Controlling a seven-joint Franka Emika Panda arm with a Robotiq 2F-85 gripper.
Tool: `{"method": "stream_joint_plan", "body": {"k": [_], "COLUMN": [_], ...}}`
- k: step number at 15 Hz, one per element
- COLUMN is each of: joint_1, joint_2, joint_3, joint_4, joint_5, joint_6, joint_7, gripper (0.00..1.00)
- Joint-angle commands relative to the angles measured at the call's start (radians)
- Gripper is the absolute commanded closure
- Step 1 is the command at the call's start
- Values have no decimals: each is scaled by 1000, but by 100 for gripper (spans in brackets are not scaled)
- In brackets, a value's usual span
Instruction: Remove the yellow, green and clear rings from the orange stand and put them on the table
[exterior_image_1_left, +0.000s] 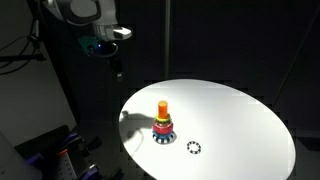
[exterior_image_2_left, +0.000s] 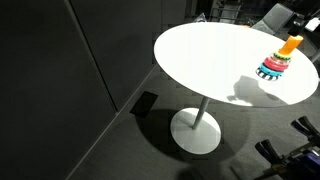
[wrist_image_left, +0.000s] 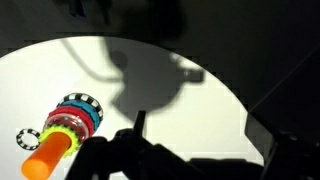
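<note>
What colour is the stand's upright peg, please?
The peg is orange, clearest in the wrist view.

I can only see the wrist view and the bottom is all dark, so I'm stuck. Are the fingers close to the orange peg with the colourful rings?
Observer: No. In an exterior view the fingers hang high in the air, well above the short orange cylindrical stand and off to one side.
Operator: Is it tipped over? It looks sideways to me.
Observer: It stands upright on the round white table, with the stack of coloured plastic rings around its foot.
Operator: What holds the table up?
Observer: One white central post on a round foot.
</note>
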Motion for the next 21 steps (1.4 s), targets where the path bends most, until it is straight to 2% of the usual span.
{"method": "stream_joint_plan", "body": {"k": [1, 6, 16, 19, 21], "joint_1": [-39, -92, -184, -205, -205], "joint_2": [52, 116, 152, 179, 204], "joint_3": [-10, -20, -44, -65, -87], "joint_4": [0, -10, -73, -88, -91], "joint_5": [-64, -175, -429, -460, -437], "joint_6": [91, 196, 256, 309, 359], "joint_7": [55, 134, 364, 404, 390], "gripper": [0, 0, 0, 0, 0]}}
